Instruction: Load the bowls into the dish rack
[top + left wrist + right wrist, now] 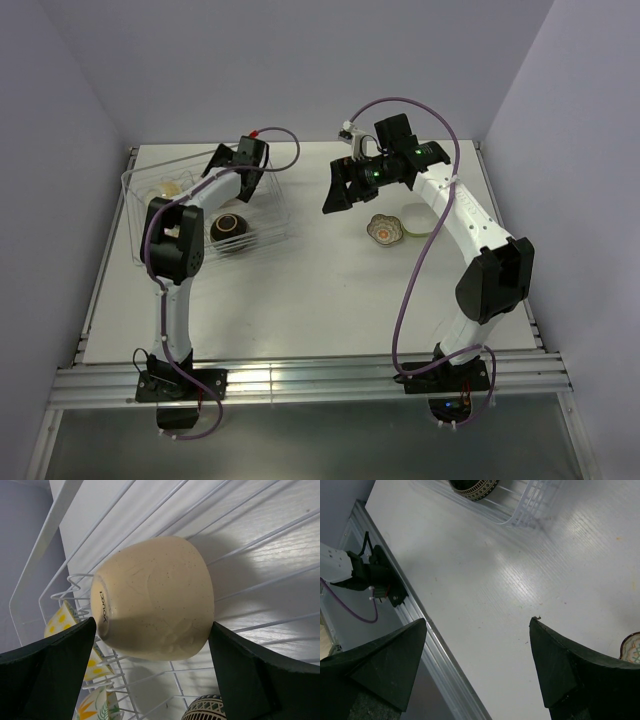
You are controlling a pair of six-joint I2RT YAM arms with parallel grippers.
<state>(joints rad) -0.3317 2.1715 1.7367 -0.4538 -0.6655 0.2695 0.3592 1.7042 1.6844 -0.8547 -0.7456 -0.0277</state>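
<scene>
Now | left claw [153, 624] open around tan bowl [155, 590], seemingly on its side, foot leftward | right claw [478, 621] apart

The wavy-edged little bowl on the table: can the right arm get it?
Probably yes. The right gripper is open and empty, hovering over bare table just beside the scalloped bowl. Nothing lies between them, so the way looks free.
</scene>
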